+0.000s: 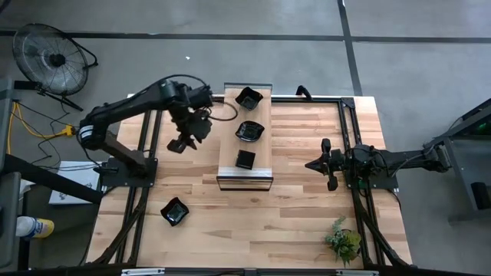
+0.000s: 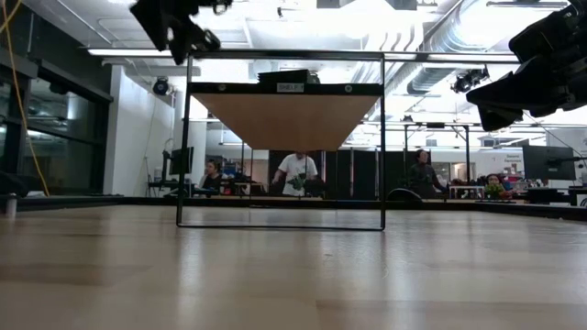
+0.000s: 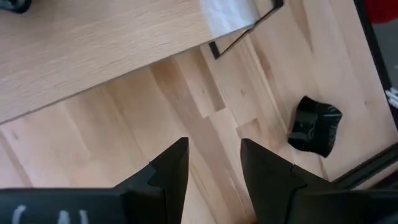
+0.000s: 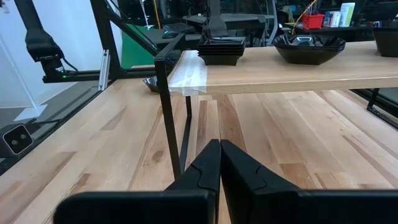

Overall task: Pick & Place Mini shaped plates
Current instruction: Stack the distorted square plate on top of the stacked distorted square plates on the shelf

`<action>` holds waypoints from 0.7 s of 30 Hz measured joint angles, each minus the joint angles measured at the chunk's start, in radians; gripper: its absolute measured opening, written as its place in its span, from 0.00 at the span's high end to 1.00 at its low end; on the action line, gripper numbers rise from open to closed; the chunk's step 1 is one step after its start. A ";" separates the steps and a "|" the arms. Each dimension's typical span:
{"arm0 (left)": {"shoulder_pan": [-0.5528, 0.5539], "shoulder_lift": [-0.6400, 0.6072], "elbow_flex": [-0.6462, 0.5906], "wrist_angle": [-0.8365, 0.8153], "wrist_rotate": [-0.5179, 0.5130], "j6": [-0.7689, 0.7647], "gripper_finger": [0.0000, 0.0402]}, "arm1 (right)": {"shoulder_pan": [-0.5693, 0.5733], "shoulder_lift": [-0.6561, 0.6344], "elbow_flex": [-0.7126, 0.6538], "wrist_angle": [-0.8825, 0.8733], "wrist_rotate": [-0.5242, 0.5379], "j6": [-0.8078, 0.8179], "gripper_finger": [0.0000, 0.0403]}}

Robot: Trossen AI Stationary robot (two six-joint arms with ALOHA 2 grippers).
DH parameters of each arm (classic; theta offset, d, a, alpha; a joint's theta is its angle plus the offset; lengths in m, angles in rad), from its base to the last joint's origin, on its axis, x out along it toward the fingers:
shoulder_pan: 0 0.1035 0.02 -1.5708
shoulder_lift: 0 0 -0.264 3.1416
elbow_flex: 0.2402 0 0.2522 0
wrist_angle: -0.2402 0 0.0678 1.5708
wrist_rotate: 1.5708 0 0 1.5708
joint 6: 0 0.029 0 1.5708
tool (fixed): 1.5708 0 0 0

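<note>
Nearest the left wrist camera, the left end effector (image 3: 214,165) hangs above bare table (image 1: 291,207), its two dark fingers (image 3: 171,168) apart with nothing between them. Three mini shaped plates sit on the raised wooden shelf (image 1: 261,157): a scalloped plate (image 1: 248,97) at the shelf's far end, a rounder plate (image 1: 249,131) at its middle, and a square plate (image 1: 245,159) toward its near end. A fourth plate (image 1: 174,211) lies on the table, off the shelf's near-left corner and well apart from it. The left end effector hovers just beside the shelf's left edge, between shelf and loose plate. The right end effector (image 1: 316,164) waits to the shelf's right, fingers pressed together and empty. A small green plant (image 1: 343,241) stands well off the shelf's near-right corner.

Risk: the loose plate is glossy and low, so a descent off its centre could pinch the rim, letting it skid or tip. Swinging close by the shelf's thin metal frame (image 3: 245,34) could also catch a finger.
</note>
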 joint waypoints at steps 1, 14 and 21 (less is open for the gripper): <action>-0.019 -0.017 0.000 0.001 -0.017 -0.033 0.64 | 0.000 0.000 0.000 0.000 0.000 0.000 0.99; -0.396 -0.186 0.000 0.026 -0.351 -0.645 0.64 | 0.000 0.000 0.000 0.000 0.000 0.000 0.99; -0.668 -0.198 -0.012 0.025 -0.536 -1.058 0.64 | 0.000 0.000 0.000 0.000 0.000 0.000 0.99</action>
